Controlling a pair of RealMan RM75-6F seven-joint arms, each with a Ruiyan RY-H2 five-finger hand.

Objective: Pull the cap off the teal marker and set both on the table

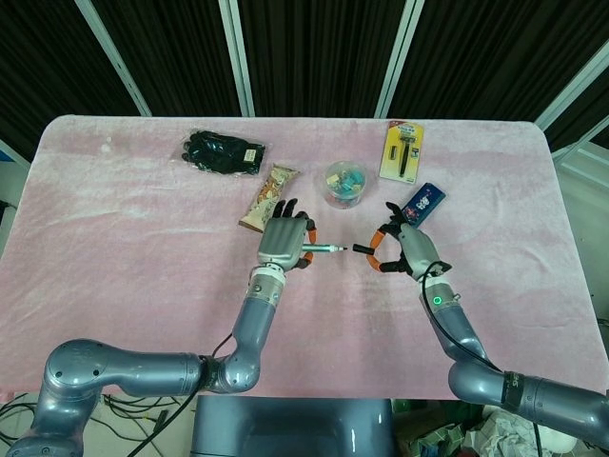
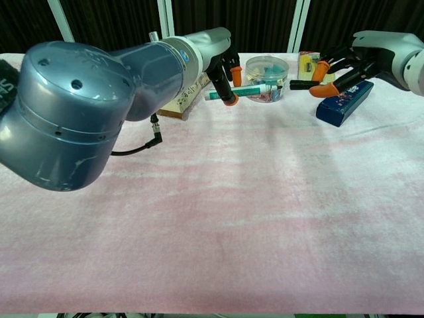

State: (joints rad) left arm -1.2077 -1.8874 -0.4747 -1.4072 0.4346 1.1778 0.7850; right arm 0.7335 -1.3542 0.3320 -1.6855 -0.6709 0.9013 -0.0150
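Note:
My left hand (image 1: 285, 241) (image 2: 222, 66) grips the teal marker (image 1: 324, 248) (image 2: 248, 91), which points right with its bare tip exposed. The black cap (image 1: 363, 249) (image 2: 299, 84) is off the marker and pinched in my right hand (image 1: 407, 250) (image 2: 351, 65), a short gap away from the marker's tip. Both hands hover well above the pink cloth near the table's middle.
Behind the hands stand a clear tub of small items (image 1: 343, 183) (image 2: 267, 69), a snack bar (image 1: 268, 197), a blue packet (image 1: 422, 203) (image 2: 343, 101), a razor pack (image 1: 402, 149) and black gloves (image 1: 222, 152). My left arm (image 2: 99, 112) fills the chest view's left side.

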